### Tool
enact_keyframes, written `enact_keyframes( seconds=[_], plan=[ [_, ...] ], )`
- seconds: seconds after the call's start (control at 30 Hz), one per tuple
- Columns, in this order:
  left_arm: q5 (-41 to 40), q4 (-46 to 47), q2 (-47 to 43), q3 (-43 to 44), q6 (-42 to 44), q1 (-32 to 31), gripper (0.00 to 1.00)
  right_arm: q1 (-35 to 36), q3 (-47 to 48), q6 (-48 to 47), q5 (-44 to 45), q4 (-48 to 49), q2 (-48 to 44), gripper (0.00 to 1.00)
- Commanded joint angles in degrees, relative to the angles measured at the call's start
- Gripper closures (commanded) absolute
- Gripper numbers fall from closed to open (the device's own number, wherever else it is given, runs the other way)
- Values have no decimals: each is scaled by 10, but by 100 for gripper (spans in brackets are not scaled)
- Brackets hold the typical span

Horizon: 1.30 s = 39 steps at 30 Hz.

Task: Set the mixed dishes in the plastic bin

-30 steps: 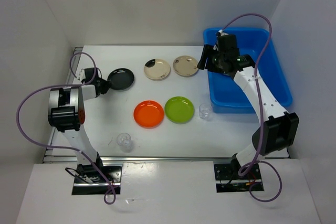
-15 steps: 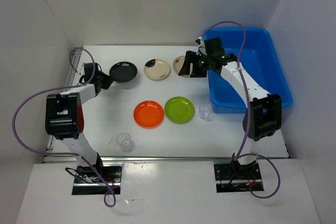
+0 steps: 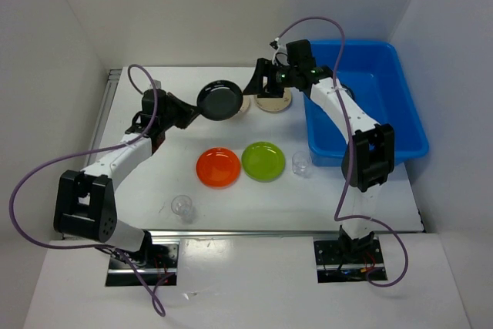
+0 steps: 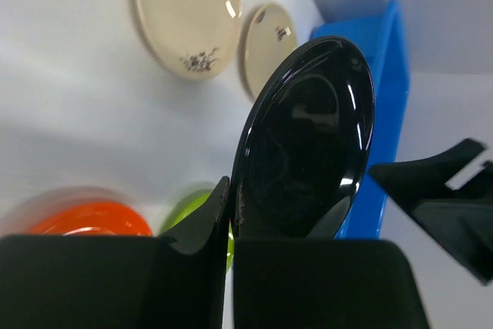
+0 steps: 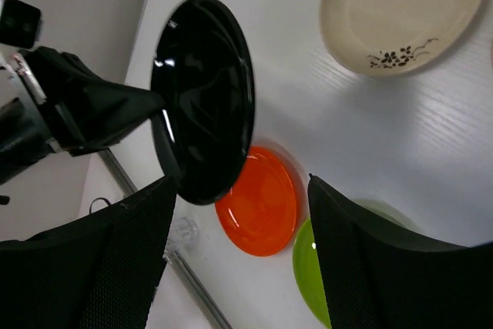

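My left gripper is shut on the rim of a black plate and holds it tilted above the table, over a beige plate. The left wrist view shows the plate clamped at my gripper. My right gripper is open and empty, just right of the black plate, above the second beige plate. In the right wrist view the black plate hangs near my open gripper. The orange plate, lime green plate and two clear cups stand on the table. The blue bin is at the right. A second black plate is partly visible in the bin.
White walls enclose the table on the left, back and right. The right arm stretches from the bin's left rim across to the table's middle. Purple cables loop over both arms.
My left gripper has lifted the black plate off the table and carried it right, toward the middle. My right gripper has swung left out of the bin to beside that plate.
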Motion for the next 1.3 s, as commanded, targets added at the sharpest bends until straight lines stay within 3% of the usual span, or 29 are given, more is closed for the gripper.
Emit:
enact_keyframes(
  seconds=[0.0,0.43,0.57,0.6,0.7,0.77,0.8,0.9,0.93,1.07,1.27],
  plan=[
    [6,10,-4,0,-9,-14,100,5,40,9,-17,42,2,26],
    [6,31,-4,17,-37,-52,100,5,57,16,-40,36,51,49],
    [6,31,-4,22,-42,-52,100,5,63,9,-40,25,64,65],
    [6,37,-4,22,-42,-52,100,5,69,9,-40,20,64,79],
    [6,37,2,22,-42,-52,100,5,74,9,-40,14,69,99],
    [-8,37,8,22,-37,-52,99,5,74,9,-40,14,63,99],
    [-8,37,8,22,-30,-52,73,5,80,9,-31,14,63,99],
    [-15,43,21,27,-18,-52,15,5,91,9,0,6,52,99],
    [-21,43,27,33,-13,-52,0,5,91,9,11,0,46,99],
    [-44,8,27,56,31,-52,0,-28,125,9,55,-22,26,99],
    [-44,-10,-18,67,71,-12,0,-172,138,26,152,-60,-30,99]
  ],
)
